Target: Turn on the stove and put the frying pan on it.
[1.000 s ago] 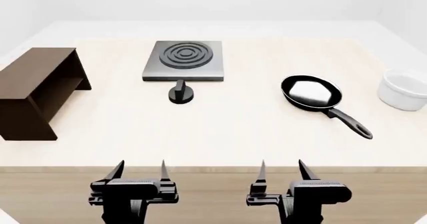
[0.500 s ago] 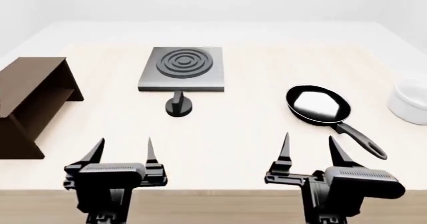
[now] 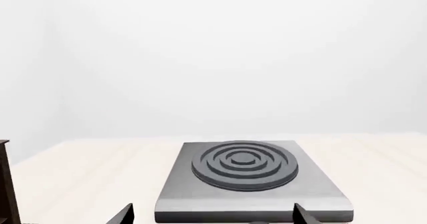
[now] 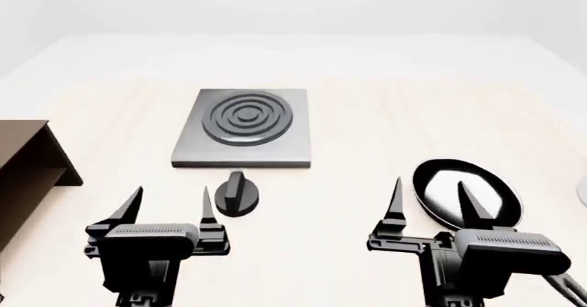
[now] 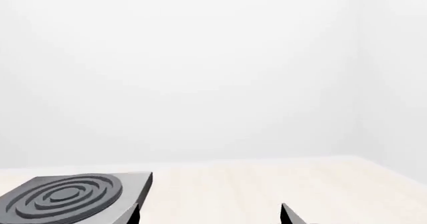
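Observation:
The stove is a flat dark-grey plate with raised rings at the table's middle; it also shows in the left wrist view as the stove and in the right wrist view as the stove. Its round black knob sits just in front of it. The frying pan, black with a shiny inside, lies to the right, its handle mostly hidden behind my right arm. My left gripper is open, just left of the knob. My right gripper is open, over the pan's near-left side.
A brown wooden shelf stands at the left edge, and its edge shows as the shelf in the left wrist view. A sliver of the white bowl shows at the far right. The pale wooden table stretches behind the stove.
The head view has moved forward, so stove, knob and pan sit lower and closer. Both grippers stay open and now stand beside the knob and the pan.

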You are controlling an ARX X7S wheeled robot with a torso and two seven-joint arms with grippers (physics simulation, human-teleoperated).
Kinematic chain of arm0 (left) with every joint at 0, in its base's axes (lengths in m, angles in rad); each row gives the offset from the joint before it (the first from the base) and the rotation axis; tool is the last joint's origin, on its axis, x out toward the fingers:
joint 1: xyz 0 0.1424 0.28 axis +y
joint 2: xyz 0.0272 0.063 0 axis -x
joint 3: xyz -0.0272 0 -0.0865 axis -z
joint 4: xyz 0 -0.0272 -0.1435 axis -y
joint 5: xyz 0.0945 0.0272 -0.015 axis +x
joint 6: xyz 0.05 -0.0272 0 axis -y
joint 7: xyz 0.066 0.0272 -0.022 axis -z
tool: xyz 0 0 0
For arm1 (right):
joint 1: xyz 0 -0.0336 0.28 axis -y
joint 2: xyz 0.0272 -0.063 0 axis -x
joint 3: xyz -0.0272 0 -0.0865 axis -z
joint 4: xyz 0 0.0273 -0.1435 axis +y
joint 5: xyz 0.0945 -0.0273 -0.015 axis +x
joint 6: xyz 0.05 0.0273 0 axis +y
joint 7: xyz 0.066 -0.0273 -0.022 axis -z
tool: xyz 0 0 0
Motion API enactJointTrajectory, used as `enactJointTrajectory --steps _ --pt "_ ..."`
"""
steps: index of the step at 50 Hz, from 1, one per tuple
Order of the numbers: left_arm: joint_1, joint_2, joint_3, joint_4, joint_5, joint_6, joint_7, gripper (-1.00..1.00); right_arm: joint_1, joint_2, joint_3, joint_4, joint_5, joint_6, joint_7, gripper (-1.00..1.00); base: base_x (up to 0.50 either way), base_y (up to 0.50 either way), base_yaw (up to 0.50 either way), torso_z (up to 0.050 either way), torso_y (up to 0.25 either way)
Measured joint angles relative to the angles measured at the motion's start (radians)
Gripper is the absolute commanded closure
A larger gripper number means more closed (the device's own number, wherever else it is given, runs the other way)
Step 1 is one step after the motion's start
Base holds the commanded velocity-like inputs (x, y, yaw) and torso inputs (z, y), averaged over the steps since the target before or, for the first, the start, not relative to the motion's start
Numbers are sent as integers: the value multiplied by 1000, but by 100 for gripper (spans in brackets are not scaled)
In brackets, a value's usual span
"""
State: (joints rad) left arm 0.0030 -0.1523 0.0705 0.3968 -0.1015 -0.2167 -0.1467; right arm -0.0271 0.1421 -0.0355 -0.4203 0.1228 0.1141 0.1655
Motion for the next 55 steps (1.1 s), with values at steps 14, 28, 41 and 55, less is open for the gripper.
enactJointTrajectory --steps 14,28,41,55 --pt "-5 -13 9 -1 -11 -5 -8 -100 4 14 -12 -3 5 8 14 -100 352 0 0 0 1" --pt "-29 -28 -9 -90 -24 3 -19 -100 3 27 -30 7 -7 9 30 -100 0 0 0 0 0" --pt "-72 -25 -19 -355 -8 103 -40 -100 0 41 -50 26 -19 1 36 -100 0 0 0 0 0" --pt "-86 -23 -1 -453 2 136 -47 -100 1 51 -62 35 -22 1 45 -100 0 0 0 0 0"
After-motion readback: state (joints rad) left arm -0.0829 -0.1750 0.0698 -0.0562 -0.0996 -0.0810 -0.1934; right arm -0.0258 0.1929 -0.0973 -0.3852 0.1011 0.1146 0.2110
